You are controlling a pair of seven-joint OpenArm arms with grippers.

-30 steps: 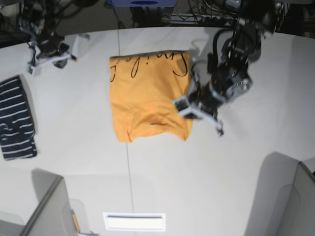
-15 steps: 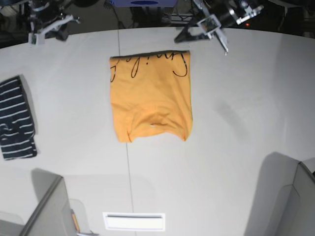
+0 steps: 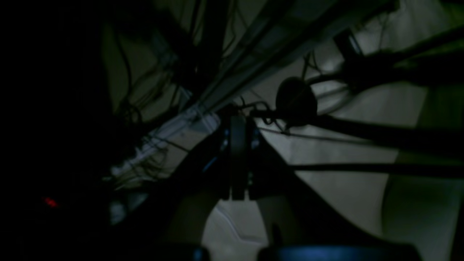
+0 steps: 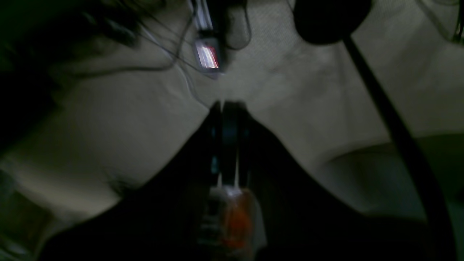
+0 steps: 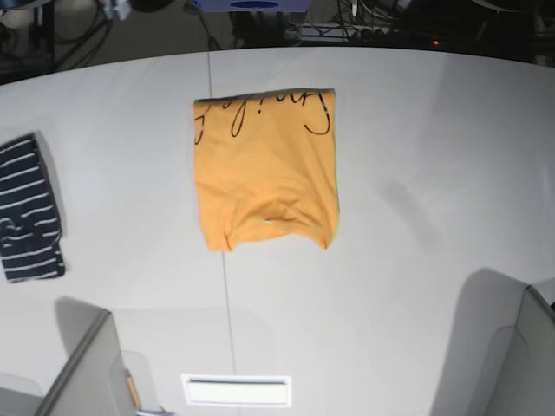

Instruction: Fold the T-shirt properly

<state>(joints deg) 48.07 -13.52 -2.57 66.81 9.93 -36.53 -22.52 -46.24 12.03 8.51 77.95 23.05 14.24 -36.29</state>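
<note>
The orange-yellow T-shirt (image 5: pixel 264 169) lies folded into a rectangle in the middle of the white table (image 5: pixel 416 277), black cursive lettering along its far edge, collar toward the near edge. Only a blurred bit of one gripper shows at the top left edge of the base view. In the dark left wrist view my left gripper (image 3: pixel 237 121) is shut, its fingers pressed together, pointing at cables and frame beyond the table. The right wrist view shows my right gripper (image 4: pixel 228 107) shut as well, with nothing between the fingers, above a pale surface with wires.
A folded navy white-striped garment (image 5: pixel 30 212) lies at the table's left edge. Grey panels (image 5: pixel 87 373) rise at the near left and near right corners. A white strip (image 5: pixel 236 390) sits at the near edge. Cables and metal framing (image 5: pixel 347 30) run behind the table.
Both arms have pulled back from the table and all but left the base view; the left arm had been at the shirt's right edge a second ago. The T-shirt has not moved.
</note>
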